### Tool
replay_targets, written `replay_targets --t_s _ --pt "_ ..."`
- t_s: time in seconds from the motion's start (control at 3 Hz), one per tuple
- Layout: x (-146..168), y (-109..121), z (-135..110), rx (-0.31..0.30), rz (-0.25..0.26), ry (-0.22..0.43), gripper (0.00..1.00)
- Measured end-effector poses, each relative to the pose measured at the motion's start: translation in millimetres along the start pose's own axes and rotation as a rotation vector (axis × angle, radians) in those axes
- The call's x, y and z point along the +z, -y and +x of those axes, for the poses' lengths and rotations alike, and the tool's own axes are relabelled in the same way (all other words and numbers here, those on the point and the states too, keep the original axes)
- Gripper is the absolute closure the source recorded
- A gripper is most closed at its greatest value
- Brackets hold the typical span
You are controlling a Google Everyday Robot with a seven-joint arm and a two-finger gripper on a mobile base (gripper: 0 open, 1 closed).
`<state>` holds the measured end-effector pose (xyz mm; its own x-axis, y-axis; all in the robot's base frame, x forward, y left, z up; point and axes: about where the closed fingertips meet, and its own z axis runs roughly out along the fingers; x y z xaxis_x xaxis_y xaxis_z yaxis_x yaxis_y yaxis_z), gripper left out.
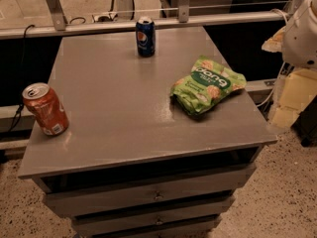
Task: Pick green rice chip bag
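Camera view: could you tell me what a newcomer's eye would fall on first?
The green rice chip bag stands out on the right of the grey tabletop. An orange can stands at its left edge and a blue can at the back. The end effector is in view, open, below a white robot part at the right.

the grey surface (124, 108) carries three things well apart: a green rice chip bag (207, 86) lying flat at right, a blue pepsi can (145, 36) upright at back, an orange can (45, 109) upright near the left edge.
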<state>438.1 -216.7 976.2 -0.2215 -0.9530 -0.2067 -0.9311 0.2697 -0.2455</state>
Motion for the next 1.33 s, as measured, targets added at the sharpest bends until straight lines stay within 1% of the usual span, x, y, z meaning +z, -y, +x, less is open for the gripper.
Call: replay_targets --t_s 0.33,0.67,1.0,1.33 --pt "5 4 -1 0.003 0.006 0.012 0.0" --pt "31 18 -5 0.039 0.006 0.072 0.0" --pt "74 38 -23 0.099 -0.017 0.172 0.0" --pt "112 56 -38 0.155 -0.035 0.245 0.0"
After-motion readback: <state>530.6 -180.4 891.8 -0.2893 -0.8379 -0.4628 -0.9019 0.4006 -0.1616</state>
